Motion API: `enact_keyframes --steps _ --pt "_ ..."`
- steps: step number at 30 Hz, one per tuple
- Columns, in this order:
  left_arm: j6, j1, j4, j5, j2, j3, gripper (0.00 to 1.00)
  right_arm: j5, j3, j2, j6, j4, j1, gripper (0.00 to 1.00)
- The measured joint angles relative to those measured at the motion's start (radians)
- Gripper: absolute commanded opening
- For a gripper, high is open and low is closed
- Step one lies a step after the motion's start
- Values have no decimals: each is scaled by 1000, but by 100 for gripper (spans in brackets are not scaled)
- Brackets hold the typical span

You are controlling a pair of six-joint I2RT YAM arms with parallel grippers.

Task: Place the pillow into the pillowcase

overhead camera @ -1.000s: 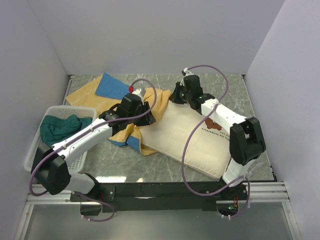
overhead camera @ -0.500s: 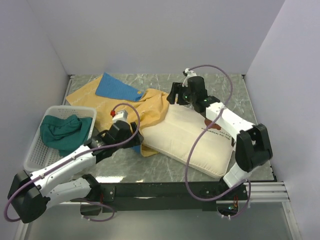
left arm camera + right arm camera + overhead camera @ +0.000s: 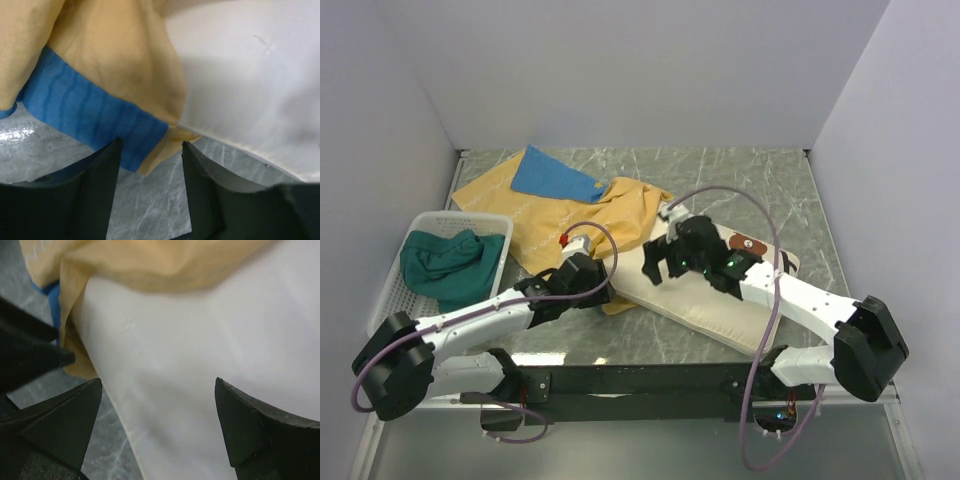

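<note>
The cream pillow (image 3: 705, 312) lies slantwise at the right of the table, its left end tucked under the rim of the pillowcase (image 3: 550, 215), which is mustard-yellow with a blue patch. My left gripper (image 3: 608, 292) is low at the pillowcase's near corner. In the left wrist view it (image 3: 151, 145) is open with the pillowcase's blue and yellow corner between its fingertips, and the rest of the blue hem (image 3: 85, 115) and the pillow (image 3: 250, 75) lie just beyond the tips. My right gripper (image 3: 653, 268) hovers over the pillow's left end. In its wrist view it (image 3: 157, 382) is open wide above the pillow (image 3: 200, 340), beside the pillowcase (image 3: 150, 265).
A white basket (image 3: 395, 285) holding a dark teal cloth (image 3: 445, 262) stands at the left. White walls close in the back and both sides. My right arm lies across the pillow. A black rail runs along the near edge.
My right gripper has opened and swung from the pillow's far end to its near-left end. My left arm has pulled back and dropped low by the pillowcase's near corner.
</note>
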Motion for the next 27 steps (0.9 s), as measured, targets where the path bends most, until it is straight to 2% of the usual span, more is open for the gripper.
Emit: enact_keyframes --steps 3,7,9,10,11,12,13,14,15,22,27 --pt "-17 -3 5 -18 40 0 45 29 -21 31 -16 -22 86 100" --pt "-37 -8 24 -34 42 0 22 54 -21 105 -39 -13 123 100" --pt "-42 -9 30 -35 42 0 16 64 -11 156 -46 -6 132 99" --pt "-43 -10 36 -35 41 0 9 70 -5 175 -49 -5 135 92" --pt "-44 -11 40 -35 41 0 7 77 12 203 -52 -10 140 83" --pt "-42 -11 43 -35 40 0 4 84 33 231 -55 -11 144 44" --pt "-41 -13 46 -35 40 0 1 89 52 253 -59 -16 147 23" --pt "-37 -16 48 -35 40 0 1 95 78 280 -63 -23 149 8" --pt "-33 -19 50 -34 40 0 1 97 108 308 -55 -26 149 0" --pt "-2 -55 48 -26 35 24 1 132 318 431 34 -133 140 0" --pt "13 -87 37 -23 16 60 1 122 445 436 135 -232 90 0"
